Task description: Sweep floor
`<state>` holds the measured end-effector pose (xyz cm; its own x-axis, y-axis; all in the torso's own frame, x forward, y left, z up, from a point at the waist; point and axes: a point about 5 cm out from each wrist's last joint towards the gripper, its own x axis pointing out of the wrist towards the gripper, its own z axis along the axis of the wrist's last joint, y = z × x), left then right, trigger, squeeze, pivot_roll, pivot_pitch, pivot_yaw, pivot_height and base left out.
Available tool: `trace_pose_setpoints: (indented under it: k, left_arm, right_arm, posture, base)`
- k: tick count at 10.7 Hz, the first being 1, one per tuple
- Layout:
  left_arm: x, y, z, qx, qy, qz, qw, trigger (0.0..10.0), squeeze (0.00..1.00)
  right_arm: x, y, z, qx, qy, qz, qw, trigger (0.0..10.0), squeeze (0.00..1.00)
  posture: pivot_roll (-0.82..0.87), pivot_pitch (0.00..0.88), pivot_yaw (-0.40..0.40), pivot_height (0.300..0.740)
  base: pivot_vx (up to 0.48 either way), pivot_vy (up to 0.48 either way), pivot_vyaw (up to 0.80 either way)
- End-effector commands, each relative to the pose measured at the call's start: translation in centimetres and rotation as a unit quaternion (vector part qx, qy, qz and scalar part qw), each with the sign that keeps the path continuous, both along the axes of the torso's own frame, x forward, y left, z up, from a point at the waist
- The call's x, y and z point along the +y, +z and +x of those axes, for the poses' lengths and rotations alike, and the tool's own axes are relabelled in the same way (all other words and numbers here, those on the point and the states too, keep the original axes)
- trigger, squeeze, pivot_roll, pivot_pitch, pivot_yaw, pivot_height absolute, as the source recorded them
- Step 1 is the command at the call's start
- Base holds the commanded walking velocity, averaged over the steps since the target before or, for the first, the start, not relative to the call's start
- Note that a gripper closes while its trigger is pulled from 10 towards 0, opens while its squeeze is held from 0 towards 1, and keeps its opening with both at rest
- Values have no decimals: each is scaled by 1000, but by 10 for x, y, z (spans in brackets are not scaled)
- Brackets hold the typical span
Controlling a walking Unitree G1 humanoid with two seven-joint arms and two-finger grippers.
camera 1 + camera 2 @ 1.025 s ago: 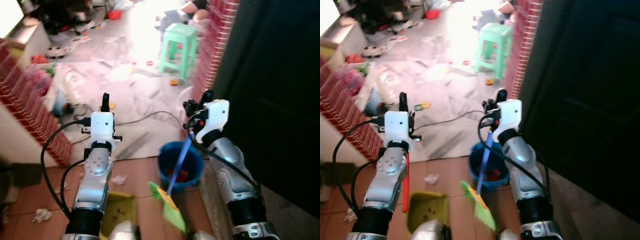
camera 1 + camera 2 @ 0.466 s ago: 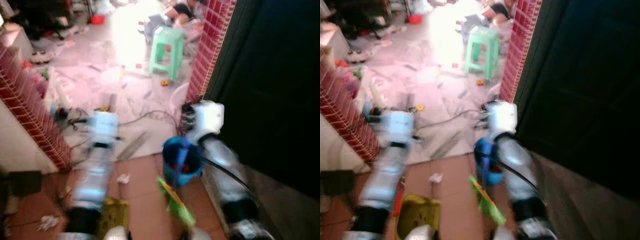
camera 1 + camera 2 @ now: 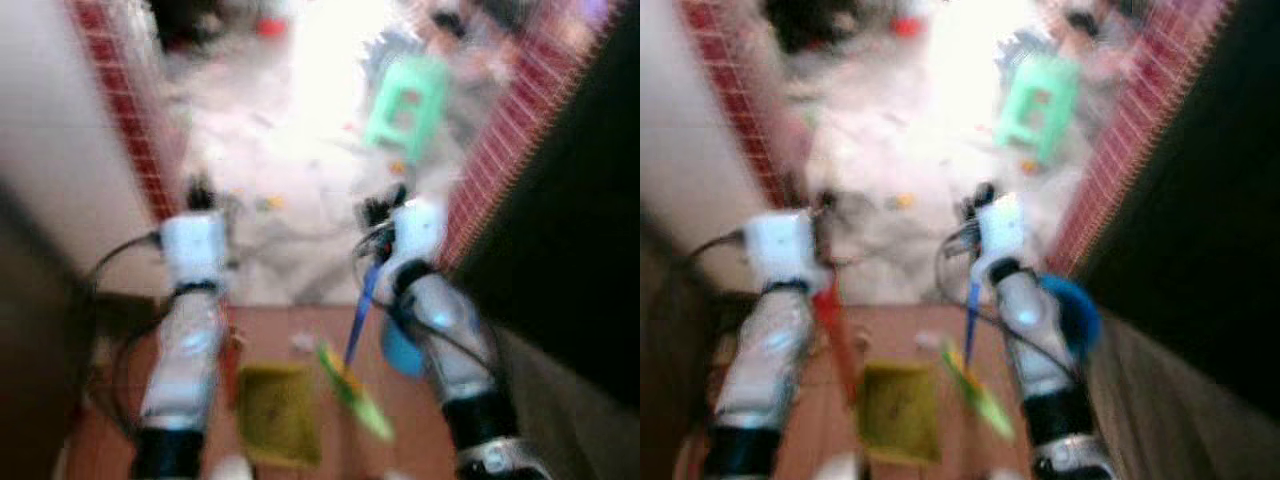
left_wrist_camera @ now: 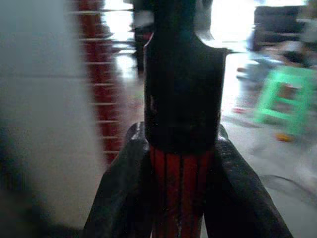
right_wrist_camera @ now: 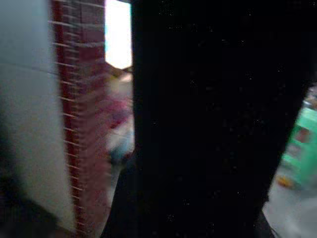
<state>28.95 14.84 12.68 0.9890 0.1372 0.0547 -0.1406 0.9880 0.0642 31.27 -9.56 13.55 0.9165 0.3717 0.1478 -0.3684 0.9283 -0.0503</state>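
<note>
Frames heavily blurred; the robot looks to be mid-walk or mid-turn.

Right hand (image 3: pixel 385 215) raised at chest height, pinching the top of the blue broom handle (image 3: pixel 362 305). Handle's long axis runs from the hand down toward 7 o'clock, ending in the green bristle head (image 3: pixel 355 400) just above the brown tiled floor (image 3: pixel 300 320). Right wrist view is mostly black, so the exact pinch cannot be read there.

Left hand (image 3: pixel 200 195) raised likewise, fingers (image 4: pixel 124 188) pressed on either side of a red handle (image 4: pixel 181 188); this runs down beside the left forearm to the yellow dustpan (image 3: pixel 272 412), which hangs low at 6 o'clock, just left of the bristles.

Key relation: bristle head and dustpan sit near each other at the bottom centre, broom to the right, pan to the left. A small pale scrap (image 3: pixel 302 342) lies on the tiles just ahead of both, toward 12 o'clock. Broom arm is the nearer one, judging by the bristle tip.

Edges: red brick pier (image 3: pixel 120 110) at 10 o'clock, brick pier and dark door at 2 to 3 o'clock, blue bucket (image 3: pixel 1070 305) tight against the right forearm. Open room lies straight ahead through the doorway, pale floor with scattered litter and a green stool (image 3: pixel 405 100). Sideways swing looks cramped.
</note>
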Motion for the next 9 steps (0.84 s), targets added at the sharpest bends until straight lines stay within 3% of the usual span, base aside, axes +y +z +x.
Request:
trace_pose_setpoints:
  k: [1,3,6,9]
  left_arm:
    - [-4,21,3,-36,-2,-8,999,10000,0]
    - [-2,27,4,-45,-13,-14,999,10000,0]
    - [-4,33,4,-54,-19,9,998,10000,0]
    - [-3,30,1,-47,-16,1,999,10000,0]
  right_arm:
    - [-9,7,2,-20,-17,2,1000,10000,0]
    - [-7,13,3,-38,-20,-3,999,10000,0]
    - [-1,25,3,-73,1,-28,997,10000,0]
    - [-8,31,5,-87,-16,-37,995,10000,0]
  posture:
    - [22,0,-13,740]
    - [15,0,0,740]
    - [10,0,16,740]
    - [10,0,9,740]
  base:
    - [0,0,800]
    - [0,0,800]
    - [0,0,800]
    - [0,0,800]
